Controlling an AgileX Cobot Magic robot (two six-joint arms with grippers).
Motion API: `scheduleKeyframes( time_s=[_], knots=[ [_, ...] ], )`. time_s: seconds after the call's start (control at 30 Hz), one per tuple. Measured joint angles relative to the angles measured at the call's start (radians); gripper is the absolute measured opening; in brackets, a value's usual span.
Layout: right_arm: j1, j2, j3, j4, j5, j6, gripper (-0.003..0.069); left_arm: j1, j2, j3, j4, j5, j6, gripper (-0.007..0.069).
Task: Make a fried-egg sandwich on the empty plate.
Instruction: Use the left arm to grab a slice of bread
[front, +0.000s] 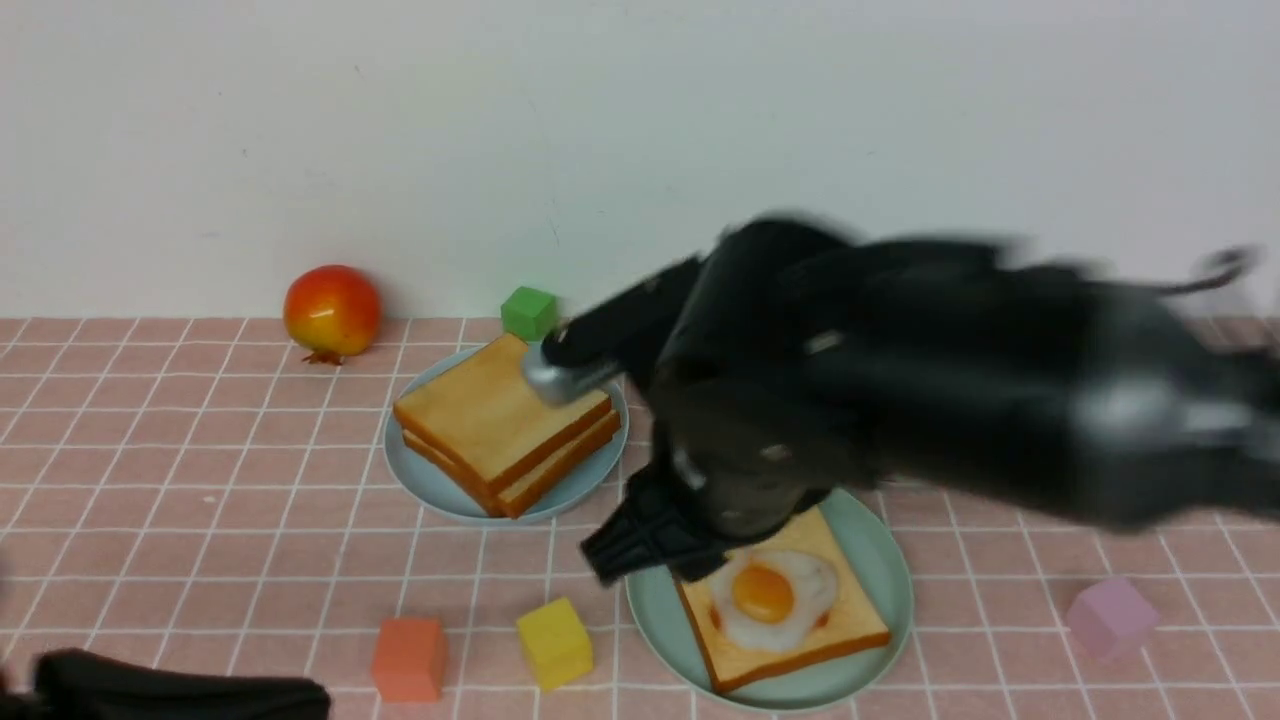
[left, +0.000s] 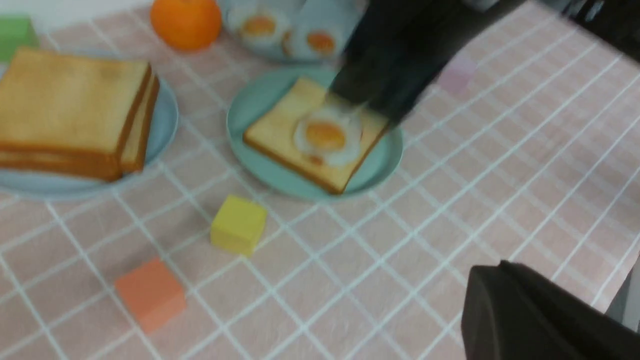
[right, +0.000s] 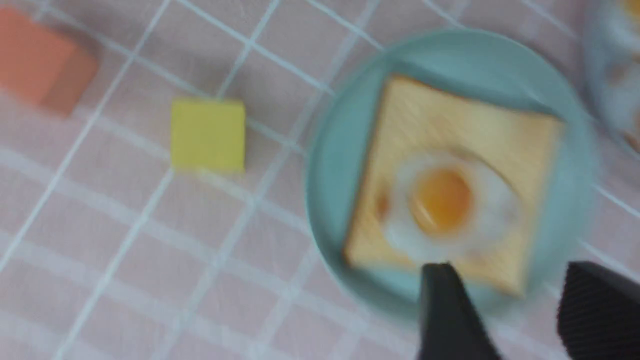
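Nearest to us, at the front left corner of the pink checked cloth (front: 200, 500), hangs the left gripper (front: 170, 695), a dark shape with its jaws closed on nothing we can see. Just beyond it stand an orange cube (front: 408, 658) and a yellow cube (front: 554, 642), side by side but apart.

To the right of the yellow cube sits the plate (front: 875, 550), round, matte mint-green, with a low rim. On it lies one toast slice (front: 785, 658), square and golden with an orange-brown crust, turned cornerwise to us. The egg (front: 765, 592) rests flat on top of this slice, glossy white with a round orange yolk, slightly towards the slice's near left side. No second slice covers it.

The right gripper (front: 645, 540) hangs over the plate's far left edge, just beside the egg. In the right wrist view its fingers (right: 442, 300) stand wide apart and hold nothing. The arm is blurred.

A lilac cube (front: 1110, 615) sits to the right of the plate. Farther back and to the left, a pale blue-grey plate (front: 440, 490) carries a stack of two toast slices (front: 490, 410). Near the wall stand a green cube (front: 528, 312) and a red-orange fruit (front: 332, 310).
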Motion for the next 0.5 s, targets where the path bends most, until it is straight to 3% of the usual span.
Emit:
scheduleKeyframes(
  time_s=[0.1, 0.27, 0.37, 0.5],
  knots=[
    [0.013, -0.091, 0.016, 0.006, 0.058, 0.000, 0.0267, 0.000, 0.071, -0.021, 0.010, 0.020, 0.000, 0.0013],
    [0.043, -0.402, 0.137, 0.016, 0.114, 0.000, 0.0041, 0.009, 0.368, -0.207, 0.055, 0.127, -0.001, 0.0013],
    [0.048, -0.530, 0.182, 0.019, 0.120, 0.003, -0.0003, 0.044, 0.472, -0.271, 0.056, 0.125, 0.000, 0.0013],
    [0.048, -0.759, 0.260, 0.017, 0.137, 0.020, -0.0006, 0.224, 0.674, -0.406, 0.036, 0.117, 0.040, 0.0013]
  ],
)
